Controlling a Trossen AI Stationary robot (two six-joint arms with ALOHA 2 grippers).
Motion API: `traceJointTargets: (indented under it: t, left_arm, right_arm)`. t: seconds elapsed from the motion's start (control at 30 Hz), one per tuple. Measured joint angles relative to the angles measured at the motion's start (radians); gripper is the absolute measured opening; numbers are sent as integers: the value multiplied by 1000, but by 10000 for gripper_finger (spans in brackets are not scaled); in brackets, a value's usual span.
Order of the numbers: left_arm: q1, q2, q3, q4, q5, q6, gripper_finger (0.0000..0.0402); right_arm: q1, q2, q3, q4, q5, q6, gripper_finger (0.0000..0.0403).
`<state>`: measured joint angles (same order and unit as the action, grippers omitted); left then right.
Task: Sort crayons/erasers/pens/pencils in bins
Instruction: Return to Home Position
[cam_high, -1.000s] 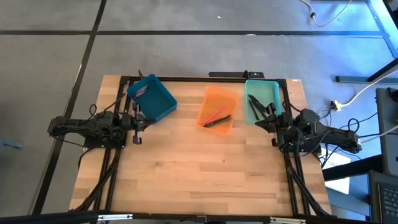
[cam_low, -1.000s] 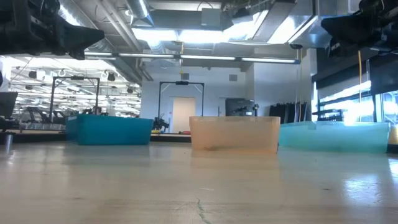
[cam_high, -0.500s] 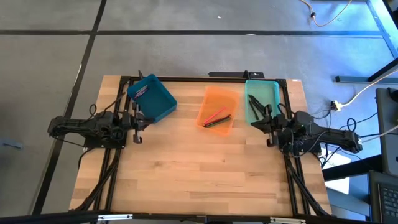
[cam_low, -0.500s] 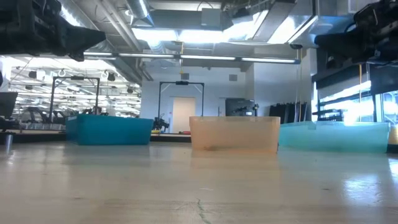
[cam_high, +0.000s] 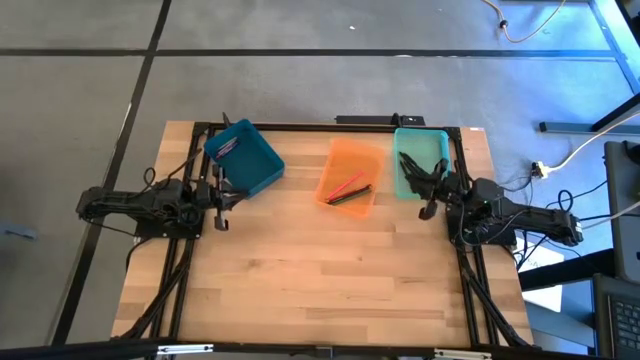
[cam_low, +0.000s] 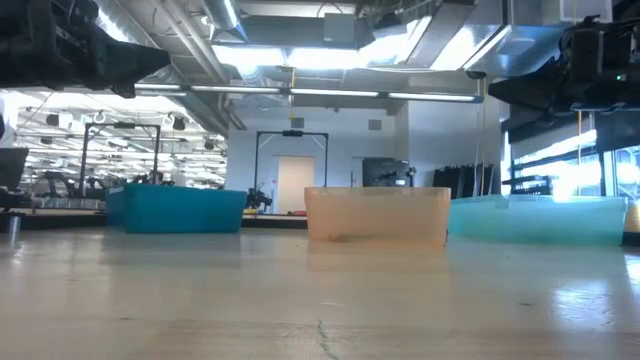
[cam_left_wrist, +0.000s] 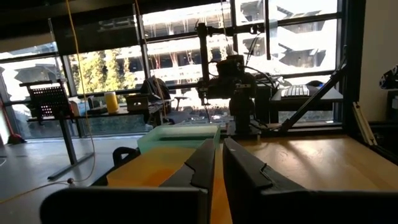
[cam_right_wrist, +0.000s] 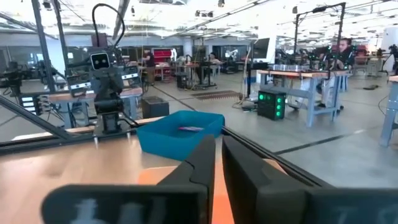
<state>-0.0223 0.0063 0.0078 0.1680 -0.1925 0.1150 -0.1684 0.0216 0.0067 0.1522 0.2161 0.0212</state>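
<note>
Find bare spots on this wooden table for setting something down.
Free: the wooden table's wide near half, and the gap between the dark teal-blue plastic tray and translucent orange tray. Crowded: the far edge; left gripper beside the teal tray, right gripper by the pale mint-green tray.

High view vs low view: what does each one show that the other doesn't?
Only the high view: bin contents. Red and dark sticks lie in the orange bin, dark pens in the mint bin; the right gripper sits over that bin's near edge, the left gripper beside the teal bin. Only the low view: the bins' side walls and the room behind, with ceiling lights and a doorway. Both: all three bins in a row on the wooden table, with both arms raised above it.
</note>
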Motion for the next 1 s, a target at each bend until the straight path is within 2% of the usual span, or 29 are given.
traceJointTargets:
  t: [0.53, 1.0]
  left_arm:
    - [0, 0, 0, 0, 0, 0, 1]
    - [0, 0, 0, 0, 0, 0, 29]
  right_arm:
    - [1, 0, 0, 0, 0, -3, 34]
    - [1, 0, 0, 0, 1, -3, 34]
